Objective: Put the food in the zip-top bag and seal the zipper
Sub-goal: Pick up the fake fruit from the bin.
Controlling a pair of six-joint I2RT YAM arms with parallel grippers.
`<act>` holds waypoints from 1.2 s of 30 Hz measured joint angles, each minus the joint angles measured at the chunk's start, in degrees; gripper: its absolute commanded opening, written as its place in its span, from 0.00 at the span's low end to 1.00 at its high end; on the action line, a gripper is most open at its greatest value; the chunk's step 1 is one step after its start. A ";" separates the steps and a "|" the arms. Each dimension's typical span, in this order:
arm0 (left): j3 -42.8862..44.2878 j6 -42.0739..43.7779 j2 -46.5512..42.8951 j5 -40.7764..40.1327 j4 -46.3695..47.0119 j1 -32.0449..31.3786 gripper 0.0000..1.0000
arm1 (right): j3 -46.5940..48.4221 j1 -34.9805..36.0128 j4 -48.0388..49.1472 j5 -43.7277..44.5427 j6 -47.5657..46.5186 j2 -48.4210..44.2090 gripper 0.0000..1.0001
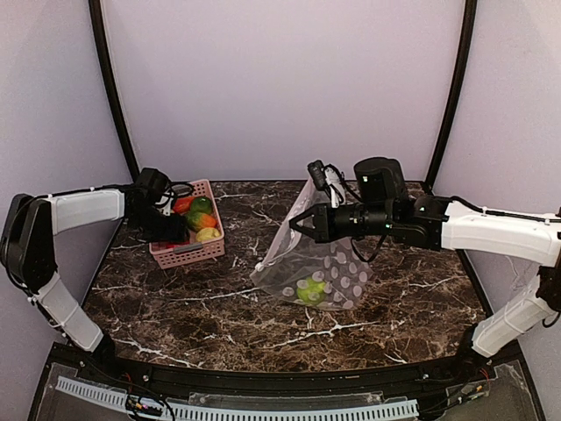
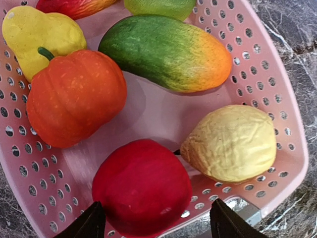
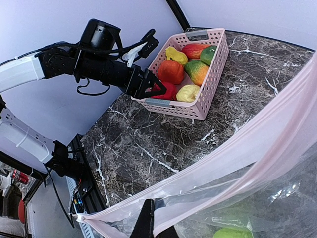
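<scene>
Pink basket at marble table's back-left corner; zip-top bag centre.
L gripper jaws wide by red apple; R gripper clamps bag's rim.

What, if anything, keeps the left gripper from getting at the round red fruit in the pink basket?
Probably nothing, so yes: the left gripper is open over the red fruit, a finger each side. Only the wrinkled yellow fruit crowds it.

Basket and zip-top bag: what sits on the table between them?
Nothing; bare tabletop separates the basket from the zip-top bag, clearest in the top external view.
</scene>
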 measured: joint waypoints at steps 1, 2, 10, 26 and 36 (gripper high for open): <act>0.00 0.22 0.66 -0.57 0.00 0.00 0.73 | -0.02 0.00 0.02 0.00 0.02 0.00 0.00; 0.00 0.37 1.25 -1.11 -0.07 0.02 0.73 | -0.02 0.00 0.02 0.00 0.04 0.00 0.00; 0.26 1.03 3.93 -3.10 0.11 0.50 0.76 | -0.66 0.02 0.09 0.02 0.52 0.00 0.00; 1.09 1.86 5.31 -2.08 0.55 1.44 0.64 | -0.66 0.09 0.09 0.04 1.29 -0.07 0.00; 1.20 2.34 5.33 -1.99 0.61 1.53 0.63 | -0.66 0.20 0.11 0.07 1.36 -0.07 0.00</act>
